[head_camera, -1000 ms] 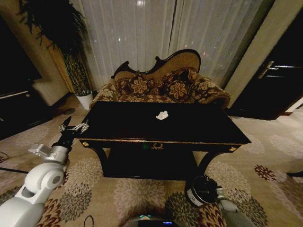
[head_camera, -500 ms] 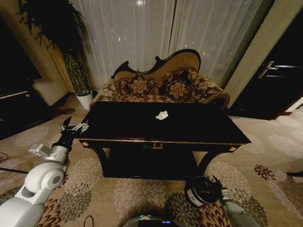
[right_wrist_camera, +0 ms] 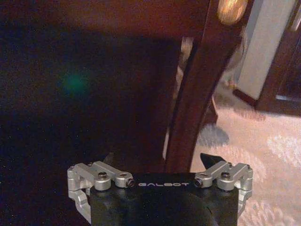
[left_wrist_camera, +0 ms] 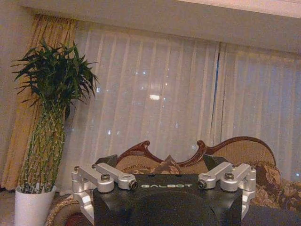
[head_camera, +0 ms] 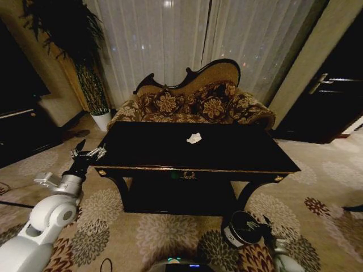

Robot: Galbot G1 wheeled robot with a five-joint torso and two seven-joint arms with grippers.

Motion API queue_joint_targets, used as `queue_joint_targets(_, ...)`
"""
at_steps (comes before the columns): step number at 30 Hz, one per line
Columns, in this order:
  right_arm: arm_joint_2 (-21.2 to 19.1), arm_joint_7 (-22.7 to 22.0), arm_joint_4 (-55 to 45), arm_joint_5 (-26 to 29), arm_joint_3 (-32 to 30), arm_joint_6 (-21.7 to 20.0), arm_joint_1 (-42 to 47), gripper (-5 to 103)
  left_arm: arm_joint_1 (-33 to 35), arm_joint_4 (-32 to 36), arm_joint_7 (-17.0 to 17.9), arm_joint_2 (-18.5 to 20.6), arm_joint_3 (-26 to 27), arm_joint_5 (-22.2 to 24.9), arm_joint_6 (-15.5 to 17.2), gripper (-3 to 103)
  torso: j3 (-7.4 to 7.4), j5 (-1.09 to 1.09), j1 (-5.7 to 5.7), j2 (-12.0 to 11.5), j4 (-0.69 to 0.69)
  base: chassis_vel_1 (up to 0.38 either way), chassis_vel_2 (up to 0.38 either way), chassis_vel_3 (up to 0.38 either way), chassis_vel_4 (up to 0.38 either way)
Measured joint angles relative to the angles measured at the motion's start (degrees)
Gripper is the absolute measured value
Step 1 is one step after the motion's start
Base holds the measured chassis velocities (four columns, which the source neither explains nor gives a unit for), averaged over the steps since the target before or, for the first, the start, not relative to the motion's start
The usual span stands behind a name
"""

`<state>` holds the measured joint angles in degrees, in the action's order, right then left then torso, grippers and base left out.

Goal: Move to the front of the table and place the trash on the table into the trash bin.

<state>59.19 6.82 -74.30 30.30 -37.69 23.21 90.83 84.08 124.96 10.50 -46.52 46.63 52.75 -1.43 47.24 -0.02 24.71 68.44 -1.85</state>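
While the right gripper [head_camera: 265, 225] drops lower beside the trash bin [head_camera: 243, 228], fingers apparently apart, the left gripper [head_camera: 88, 153] hangs open off the table [head_camera: 170, 152]; the trash [head_camera: 194, 137] awaits pickup.

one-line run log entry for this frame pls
crumpled white paper scrap on glossy black table | left pincer open, off table's left end | right pincer low beside dark cylindrical bin
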Motion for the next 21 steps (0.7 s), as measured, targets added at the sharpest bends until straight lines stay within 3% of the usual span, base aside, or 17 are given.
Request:
queue_joint_targets(12,3.0,-1.4,-21.4,2.1,-13.3,1.1,17.0,100,0.0,0.0,0.0,0.0,0.0,0.0,0.0,100,0.00,0.00,0.00,0.0,0.00,0.000,0.000,0.000,0.000)
queue_joint_targets(21,2.3,-2.0,-31.8,4.1,-16.7,0.4,22.1,100,0.0,0.0,0.0,0.0,0.0,0.0,0.0,100,0.00,0.02,0.00,0.0,0.01,0.000,0.000,0.000,0.000)
